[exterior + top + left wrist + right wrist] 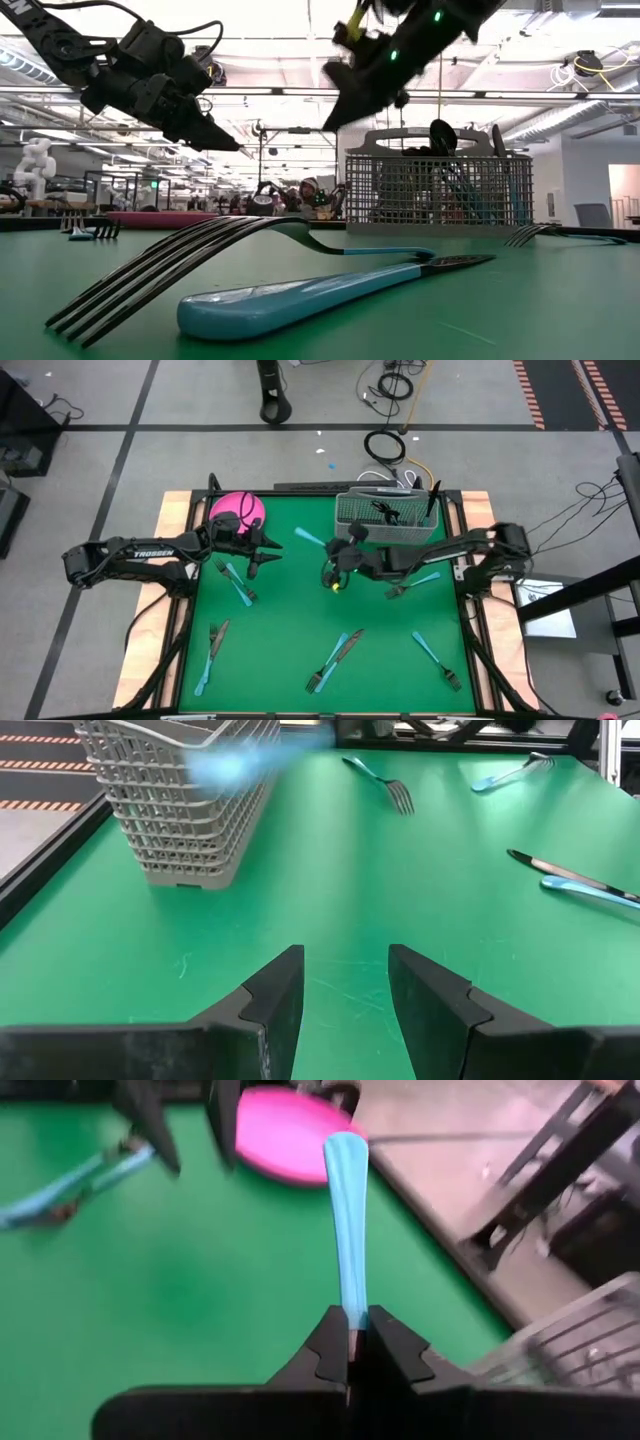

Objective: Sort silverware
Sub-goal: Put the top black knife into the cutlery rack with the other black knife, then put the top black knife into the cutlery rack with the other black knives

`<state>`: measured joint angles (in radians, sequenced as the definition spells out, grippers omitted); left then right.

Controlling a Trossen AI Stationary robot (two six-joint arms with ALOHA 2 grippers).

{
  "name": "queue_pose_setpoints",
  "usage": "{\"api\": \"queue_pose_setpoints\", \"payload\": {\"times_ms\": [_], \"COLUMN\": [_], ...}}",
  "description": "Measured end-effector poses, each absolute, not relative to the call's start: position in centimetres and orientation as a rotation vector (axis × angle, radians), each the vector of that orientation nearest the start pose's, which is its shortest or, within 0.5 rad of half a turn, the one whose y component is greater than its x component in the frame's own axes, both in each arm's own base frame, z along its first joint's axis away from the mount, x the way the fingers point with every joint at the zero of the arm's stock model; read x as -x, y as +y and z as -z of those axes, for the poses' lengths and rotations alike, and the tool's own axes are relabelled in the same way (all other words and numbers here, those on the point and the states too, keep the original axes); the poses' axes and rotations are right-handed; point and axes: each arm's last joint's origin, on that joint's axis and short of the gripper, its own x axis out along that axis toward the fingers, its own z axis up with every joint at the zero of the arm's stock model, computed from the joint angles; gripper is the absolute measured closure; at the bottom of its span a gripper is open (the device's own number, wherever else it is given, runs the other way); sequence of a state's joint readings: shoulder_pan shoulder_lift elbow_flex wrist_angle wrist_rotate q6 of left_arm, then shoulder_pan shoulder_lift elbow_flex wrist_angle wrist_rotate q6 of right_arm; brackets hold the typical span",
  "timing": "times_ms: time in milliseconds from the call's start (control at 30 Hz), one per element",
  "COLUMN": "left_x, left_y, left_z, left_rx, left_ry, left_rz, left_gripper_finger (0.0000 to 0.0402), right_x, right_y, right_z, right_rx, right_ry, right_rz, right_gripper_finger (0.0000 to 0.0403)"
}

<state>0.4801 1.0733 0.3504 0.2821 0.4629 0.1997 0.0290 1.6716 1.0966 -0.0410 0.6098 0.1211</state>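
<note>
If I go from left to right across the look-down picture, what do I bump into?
Left gripper beside the pink plate → right gripper holding a blue-handled utensil → wire basket.

Even bright overhead light, ceiling strips glaring in the low view; right wrist view's blurry, but the blue handle's sharp.

I see both arms reaching inward above the table. The left gripper [268, 556] hovers with fingers [270, 995] parted and nothing between them. The right gripper [352, 1342] hangs mid-table, fingers [395, 1348] clamped on a blue handle [347, 1220].
</note>
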Motion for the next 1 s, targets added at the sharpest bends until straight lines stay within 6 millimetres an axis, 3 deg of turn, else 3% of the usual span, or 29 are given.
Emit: {"api": "queue_pose_setpoints", "payload": {"times_ms": [167,333,500,600,733,1000], "left_x": [-18.5,-18.5,-18.5,-18.5,-18.5,-18.5], "left_y": [8.2,8.2,8.2,8.2,8.2,8.2], "left_z": [-17.8,-17.8,-17.8,-17.8,-17.8,-17.8], "left_rx": [0.003,0.0,-0.01,-0.01,-0.011,-0.013], "left_ry": [0.392,0.392,0.396,0.395,0.395,0.398], "left_rz": [0.022,0.023,0.026,0.026,0.026,0.017], "left_gripper_finger": [0.0252,0.0252,0.0252,0.0252,0.0252,0.0252], "right_x": [-34.2,-32.0,-29.5,-28.0,-26.9,-28.6], "right_y": [-1.3,-1.5,-2.3,-2.9,-3.0,-2.0], "right_z": [-26.8,-30.2,-32.3,-32.9,-32.9,-30.1], "right_rx": [0.162,0.354,0.532,0.567,0.447,0.224], "right_ry": [0.488,0.472,0.547,0.599,0.615,0.68], "right_rz": [0.604,0.627,0.656,0.691,0.652,0.463], "right_gripper_finger": [0.0403,0.0399,0.0398,0.0399,0.04,0.0402]}}
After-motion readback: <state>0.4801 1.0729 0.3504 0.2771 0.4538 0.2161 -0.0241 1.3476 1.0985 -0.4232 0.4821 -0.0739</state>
